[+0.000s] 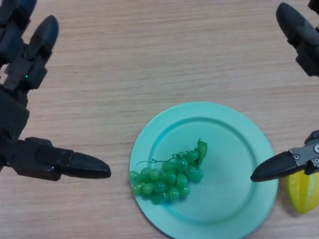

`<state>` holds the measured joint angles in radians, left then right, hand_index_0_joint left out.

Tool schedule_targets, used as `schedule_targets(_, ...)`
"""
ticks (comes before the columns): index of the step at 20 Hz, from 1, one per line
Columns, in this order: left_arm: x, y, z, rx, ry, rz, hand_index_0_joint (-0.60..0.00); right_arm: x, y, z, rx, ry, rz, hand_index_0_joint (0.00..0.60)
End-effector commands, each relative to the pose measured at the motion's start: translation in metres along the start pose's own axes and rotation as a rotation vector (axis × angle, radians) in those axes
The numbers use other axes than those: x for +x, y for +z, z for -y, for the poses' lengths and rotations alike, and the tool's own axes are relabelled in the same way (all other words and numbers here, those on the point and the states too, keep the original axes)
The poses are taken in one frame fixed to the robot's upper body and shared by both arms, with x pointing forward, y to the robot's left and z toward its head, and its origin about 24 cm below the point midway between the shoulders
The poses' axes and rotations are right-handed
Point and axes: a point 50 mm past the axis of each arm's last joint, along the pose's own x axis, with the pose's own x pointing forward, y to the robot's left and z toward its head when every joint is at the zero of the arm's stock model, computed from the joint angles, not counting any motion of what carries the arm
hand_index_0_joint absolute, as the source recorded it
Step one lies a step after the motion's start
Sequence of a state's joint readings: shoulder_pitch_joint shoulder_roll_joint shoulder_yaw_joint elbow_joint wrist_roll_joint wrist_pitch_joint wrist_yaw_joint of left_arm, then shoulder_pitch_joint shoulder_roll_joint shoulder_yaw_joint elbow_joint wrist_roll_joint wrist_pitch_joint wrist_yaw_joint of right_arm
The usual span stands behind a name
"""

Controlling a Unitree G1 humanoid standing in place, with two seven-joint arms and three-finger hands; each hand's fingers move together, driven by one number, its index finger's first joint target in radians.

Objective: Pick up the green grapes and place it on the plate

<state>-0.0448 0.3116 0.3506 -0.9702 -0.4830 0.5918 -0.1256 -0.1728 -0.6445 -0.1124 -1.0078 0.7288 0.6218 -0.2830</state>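
Only 1 view is given, from the head camera, looking almost straight down on the pale wood-grain worktop from close above. The round light-green plate sits low in the frame, its lower rim cut off. The black left hand enters at the left edge, the black right hand at the right.

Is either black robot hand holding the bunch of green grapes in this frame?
No. The bunch of green grapes lies on the round turquoise plate, with the left hand and right hand both open and apart from it.
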Motion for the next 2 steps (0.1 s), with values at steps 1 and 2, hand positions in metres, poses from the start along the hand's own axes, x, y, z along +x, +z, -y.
schedule_targets(1, -0.0066, 0.0321, -0.0101, 0.08, 0.069, 0.163, 0.0, -0.005, 0.0363, 0.0076, -0.061, -0.049, 0.273, 0.0)
schedule_targets(2, -0.0069, 0.0333, -0.0105, 0.079, 0.07, 0.164, 0.0, -0.0054, 0.0358, 0.0078, -0.058, -0.049, 0.271, 0.0)
